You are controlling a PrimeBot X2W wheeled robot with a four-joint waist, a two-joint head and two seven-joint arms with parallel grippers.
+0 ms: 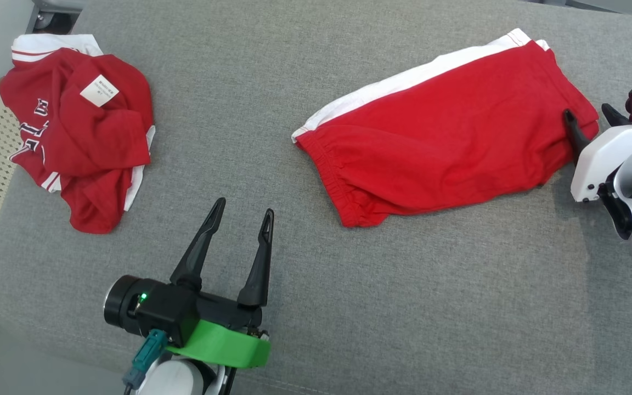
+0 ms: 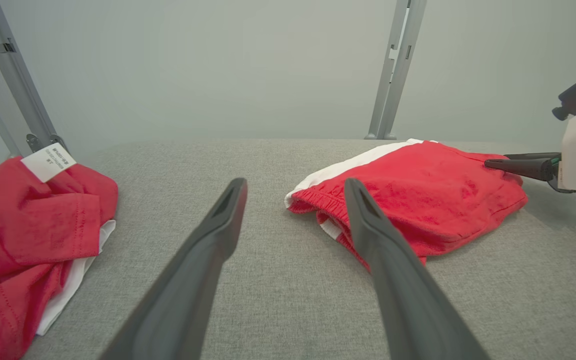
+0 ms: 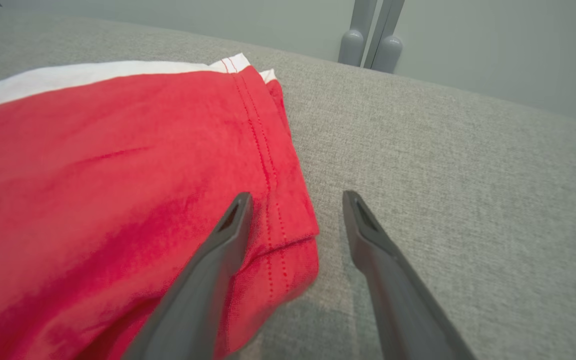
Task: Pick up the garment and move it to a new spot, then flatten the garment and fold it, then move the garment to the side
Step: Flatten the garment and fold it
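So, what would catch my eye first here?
Two bright red garments on the grey fabric cushion: flat red shorts with a white side stripe at the right, a crumpled red-and-white jersey at the left. The right end effector, open, straddles the shorts' hem.

A pair of red cotton shorts with a white side stripe (image 1: 447, 131) lies flat and folded in half on the right part of the grey fabric cushion (image 1: 349, 302). It sits at a slant. The gathered elastic waistband (image 1: 332, 181) points toward the middle of the cushion, and the double-stitched leg hem (image 3: 268, 165) lies at the far right end. The white stripe (image 1: 404, 79) runs along the far long edge. At the near hem corner the layers do not quite line up. The cloth shows only light creases.
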